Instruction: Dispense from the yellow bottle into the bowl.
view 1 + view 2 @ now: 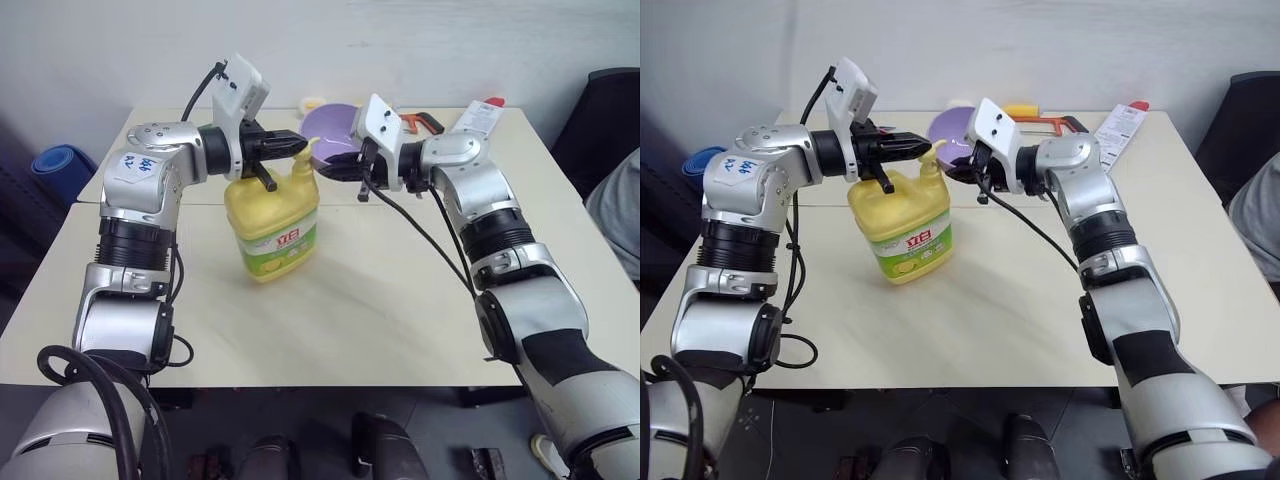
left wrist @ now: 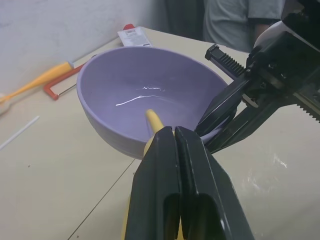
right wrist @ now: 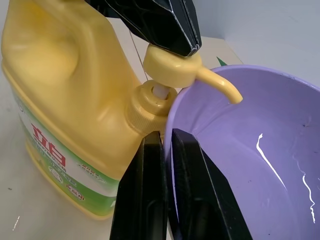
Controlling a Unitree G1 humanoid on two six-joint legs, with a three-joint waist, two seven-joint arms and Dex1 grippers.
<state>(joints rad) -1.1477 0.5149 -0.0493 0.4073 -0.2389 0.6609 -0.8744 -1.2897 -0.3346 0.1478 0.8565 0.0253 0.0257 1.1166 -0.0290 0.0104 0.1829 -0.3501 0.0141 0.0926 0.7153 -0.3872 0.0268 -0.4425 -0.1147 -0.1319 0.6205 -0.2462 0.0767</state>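
**Pump under my left fingers, bowl pinched in my right**

My left gripper point(image 1: 297, 144) has its two black fingers pressed flat together, nothing between them, and their tips rest on top of the yellow pump head point(image 3: 172, 64) of the bottle. In my right wrist view the dark fingertip sits right on the round cap, and the curved spout reaches over the bowl's rim.

My right gripper point(image 3: 165, 150) is closed narrow on the rim of the small round lavender-purple plastic bowl point(image 2: 145, 95), one finger inside the wall and one outside. It holds the bowl raised off the table, tilted, with the near edge tucked against the pump's neck just under the spout. I see thin glossy streaks on the bowl's inner surface; I cannot tell what they are.

The large squat yellow plastic jug point(image 1: 272, 225), with its built-in handle and green-and-white label bearing red characters, stands upright on the pale beige table point(image 1: 380, 320), roughly mid-table and towards my left side.

Further out, near the table's far edge behind the bowl, lies a red-framed hacksaw point(image 2: 62, 82) with a thin yellow-handled brush point(image 2: 35, 82) beside it, and a white packet with a red end point(image 1: 478, 118) off to the right. A person in a grey top point(image 2: 235, 20) sits past the table's right corner.
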